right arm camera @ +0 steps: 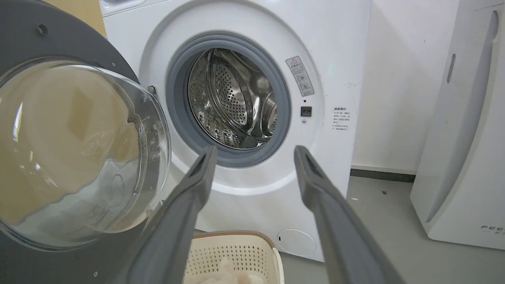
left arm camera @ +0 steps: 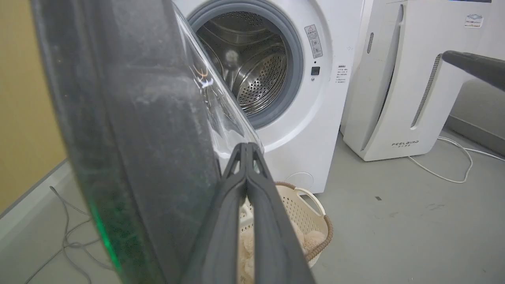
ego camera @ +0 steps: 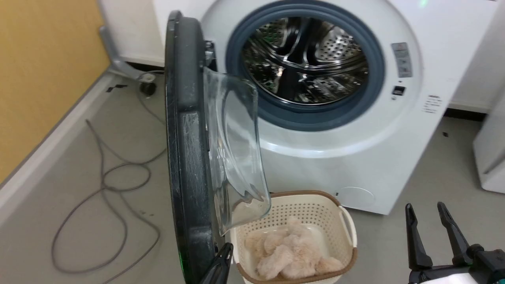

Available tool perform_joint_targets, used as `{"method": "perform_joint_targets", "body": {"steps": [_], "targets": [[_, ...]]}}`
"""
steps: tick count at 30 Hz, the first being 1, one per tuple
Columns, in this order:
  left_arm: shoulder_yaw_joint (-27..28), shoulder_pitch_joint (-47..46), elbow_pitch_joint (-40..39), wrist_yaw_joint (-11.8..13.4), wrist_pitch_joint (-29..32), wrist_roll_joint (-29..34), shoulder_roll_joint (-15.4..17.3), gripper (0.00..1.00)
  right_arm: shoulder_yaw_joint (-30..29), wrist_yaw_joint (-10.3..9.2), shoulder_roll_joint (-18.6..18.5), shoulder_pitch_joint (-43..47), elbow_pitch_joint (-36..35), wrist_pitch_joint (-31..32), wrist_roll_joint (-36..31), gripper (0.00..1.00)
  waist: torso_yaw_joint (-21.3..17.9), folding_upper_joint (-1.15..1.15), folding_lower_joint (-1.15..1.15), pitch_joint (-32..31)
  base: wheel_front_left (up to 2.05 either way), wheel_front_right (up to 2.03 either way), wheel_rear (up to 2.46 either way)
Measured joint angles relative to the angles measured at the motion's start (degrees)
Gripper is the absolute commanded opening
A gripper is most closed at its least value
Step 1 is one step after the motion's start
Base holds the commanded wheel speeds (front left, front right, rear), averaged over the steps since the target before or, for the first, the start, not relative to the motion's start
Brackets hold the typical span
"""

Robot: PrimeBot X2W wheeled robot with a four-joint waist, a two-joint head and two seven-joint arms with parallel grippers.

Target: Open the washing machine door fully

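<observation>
Left claw (left arm camera: pixel 247 150), fingers pressed together, sits beside the stiff, heavy-looking washing machine door (ego camera: pixel 177 130), best pushed at its dark rim (ego camera: pixel 194 165), not the slippery glass (ego camera: pixel 236 150); right claw (ego camera: pixel 425 207) spread.

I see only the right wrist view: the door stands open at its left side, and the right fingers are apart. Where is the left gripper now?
Observer: The left gripper is shut and holds nothing. Its tips are at the inner side of the washing machine door, close below the glass bowl. Contact I cannot tell.
Operator: What is on the door's outer side?
Observer: A grey cable lies in loops on the floor there.
Operator: How far open is the door?
Observer: In the head view it stands edge on, roughly square to the front of the washing machine.
</observation>
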Motion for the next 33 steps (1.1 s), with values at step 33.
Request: {"method": "perform_joint_targets", "body": {"steps": [33], "targets": [[20.76, -3.3, 0.57, 4.56, 0.0, -7.82, 6.47, 0.0, 1.38, 0.0, 0.03, -0.16, 0.45, 0.0, -1.38, 1.0, 7.57, 0.0, 0.0, 4.98, 0.0, 0.0, 0.0]]}}
